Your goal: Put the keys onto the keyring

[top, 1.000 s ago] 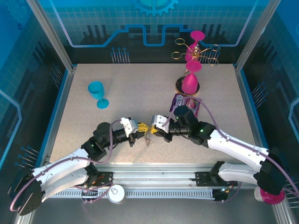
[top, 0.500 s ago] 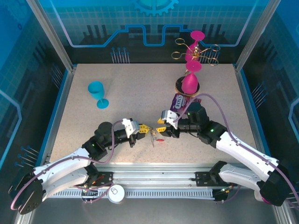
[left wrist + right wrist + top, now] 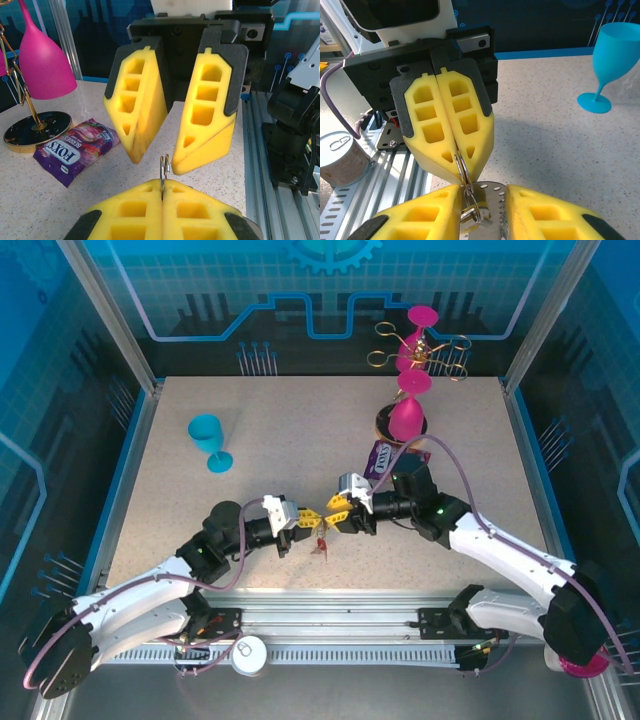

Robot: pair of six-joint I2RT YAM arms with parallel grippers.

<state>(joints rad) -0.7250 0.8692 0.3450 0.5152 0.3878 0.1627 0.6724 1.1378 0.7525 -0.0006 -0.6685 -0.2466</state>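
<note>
Far left on the desk (image 3: 290, 430) we list a blue goblet (image 3: 207, 436), upright and well apart from the work. Next, the left gripper (image 3: 306, 523): its fingers are pressed together on a thin silver loop of the keyring (image 3: 463, 172), which it holds edge-up above the desk. We judge this is to steady the loop and offer it to the other arm. The keys (image 3: 321, 543) hang just below, between the two grippers, with a red head showing. The yellow-headed key we cannot pick out. Next, the right gripper (image 3: 156, 161): fingers spread, tips at either side of the loop. A flat silver piece lies between them, not pinched, likely the part to be worked on next. Further right are a purple snack packet (image 3: 75, 149), a pink glass (image 3: 42, 57) and a gold rack (image 3: 420, 348), all clear of the handover.
</note>
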